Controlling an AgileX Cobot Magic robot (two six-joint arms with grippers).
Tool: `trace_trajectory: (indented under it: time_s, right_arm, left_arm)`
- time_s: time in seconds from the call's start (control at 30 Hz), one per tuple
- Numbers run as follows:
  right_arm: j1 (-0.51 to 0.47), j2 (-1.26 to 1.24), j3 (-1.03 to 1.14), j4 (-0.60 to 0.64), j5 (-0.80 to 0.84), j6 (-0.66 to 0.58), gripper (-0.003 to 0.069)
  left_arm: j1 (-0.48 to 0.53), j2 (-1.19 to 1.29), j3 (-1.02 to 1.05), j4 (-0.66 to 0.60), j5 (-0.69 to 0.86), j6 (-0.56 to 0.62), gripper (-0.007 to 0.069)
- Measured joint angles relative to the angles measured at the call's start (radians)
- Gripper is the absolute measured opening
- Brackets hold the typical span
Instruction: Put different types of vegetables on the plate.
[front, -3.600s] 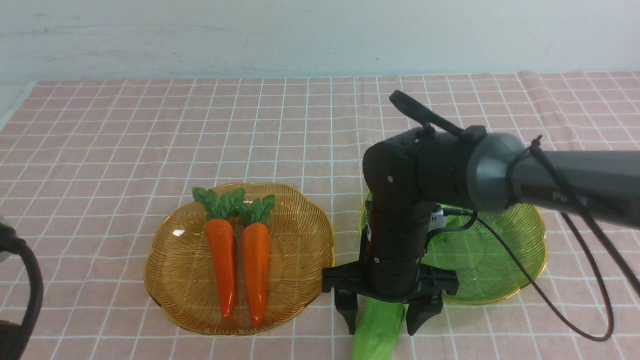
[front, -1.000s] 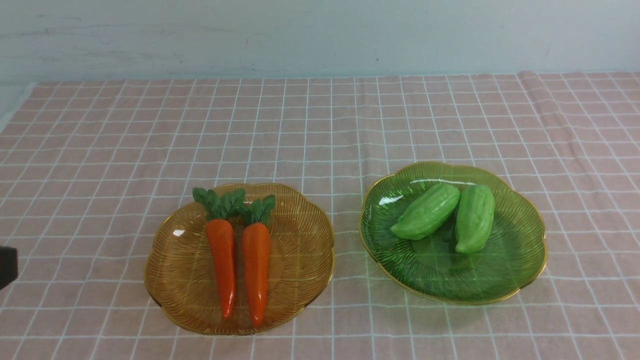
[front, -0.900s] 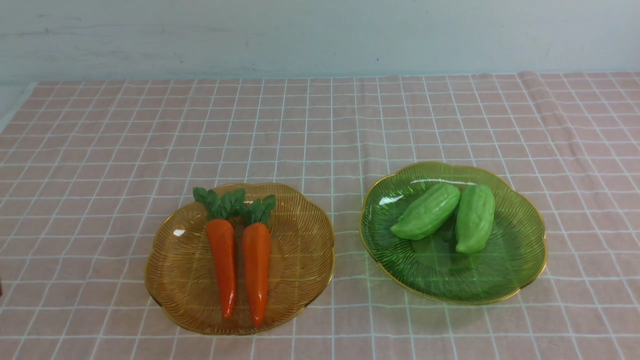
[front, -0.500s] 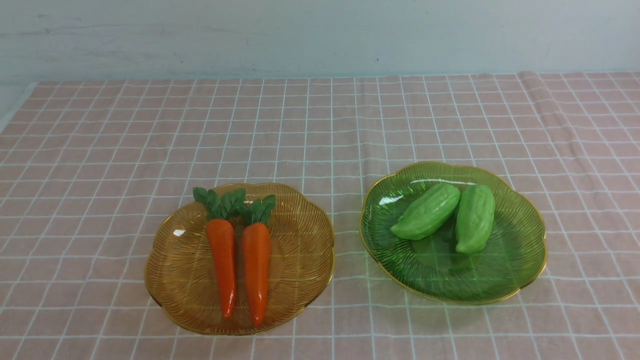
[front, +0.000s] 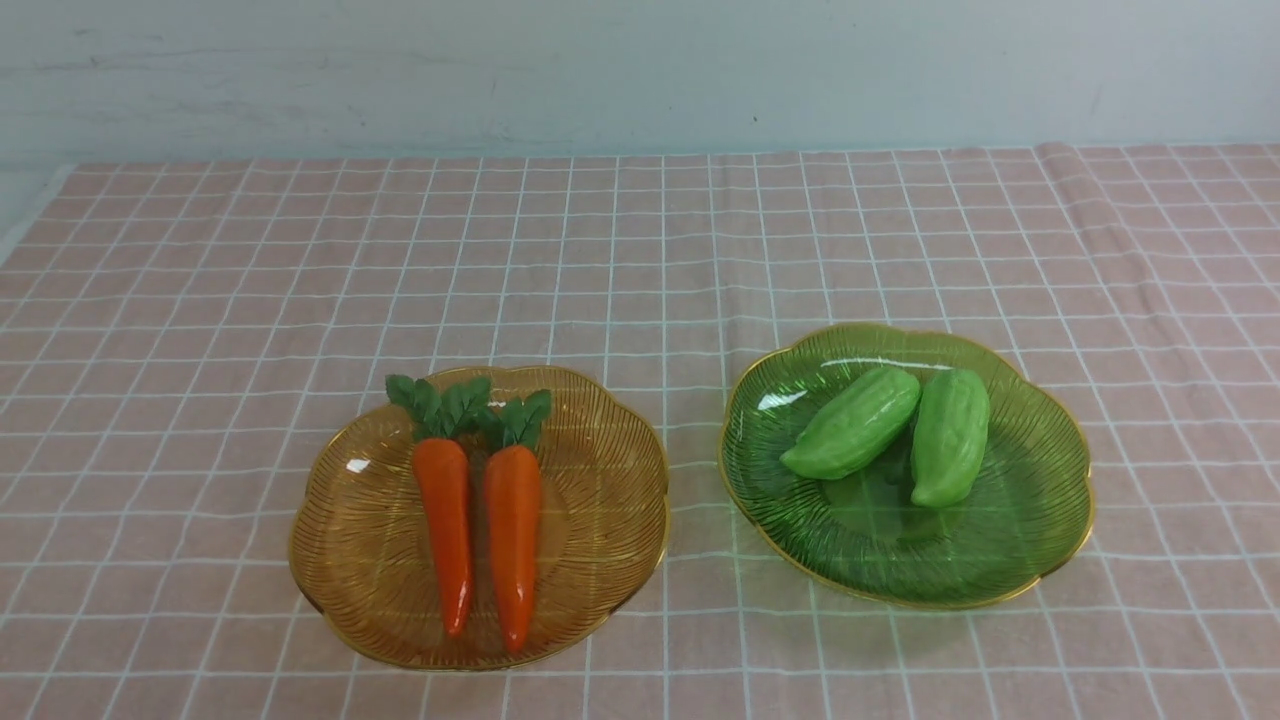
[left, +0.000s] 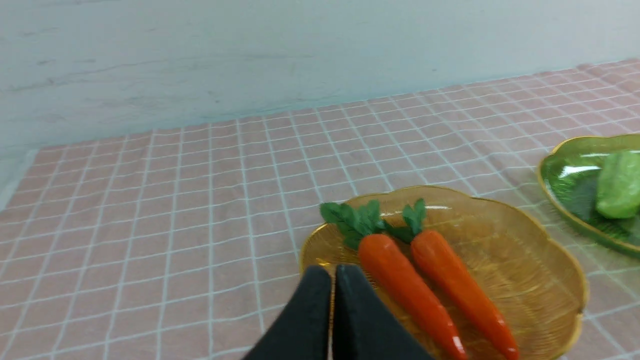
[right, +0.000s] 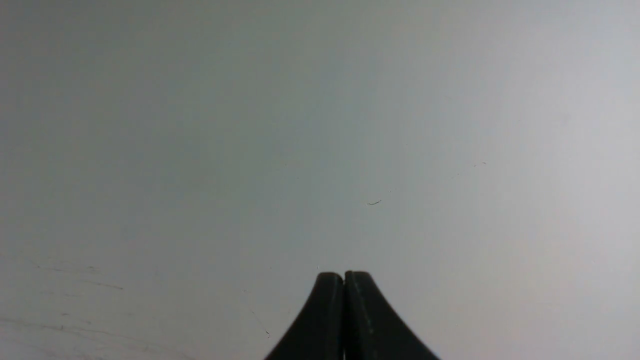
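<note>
Right now my left gripper (left: 332, 272) is pinched completely together, its jaws flat against each other with nothing between them, and its wrist camera looks past the tips at the amber plate (front: 340, 560). My right gripper (right: 344, 276) is squeezed together the same way, empty, facing only a plain pale grey surface (right: 200, 125). On the amber plate the left carrot (front: 445, 530) and the right carrot (front: 512, 545) lie side by side, leafy tops toward the far rim. Just beside it, on my right, the green plate (front: 1010, 560) holds the left gourd (front: 852, 424), lying slantwise, and the right gourd (front: 950, 436), lying more lengthwise, their far ends close together. Both plates sit on the pink checked tablecloth (front: 600, 260).
</note>
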Motion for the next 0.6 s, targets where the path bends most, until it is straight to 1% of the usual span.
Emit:
trace_trajectory:
  time_s: [0.1,0.27,0.6]
  right_arm:
    - [0.000,0.000,0.000,0.000,0.000,0.000,-0.0015]
    - [0.000,0.000,0.000,0.000,0.001,0.000,-0.0015]
    - [0.000,0.000,0.000,0.000,0.001,0.000,-0.0015]
  left_arm:
    - [0.070,-0.033,0.120,-0.003,-0.062,0.015,-0.0003]
    - [0.089,-0.036,0.284,-0.005,-0.096,0.022,-0.0003]
    - [0.089,-0.036,0.298,-0.005,-0.105,0.023,-0.0003]
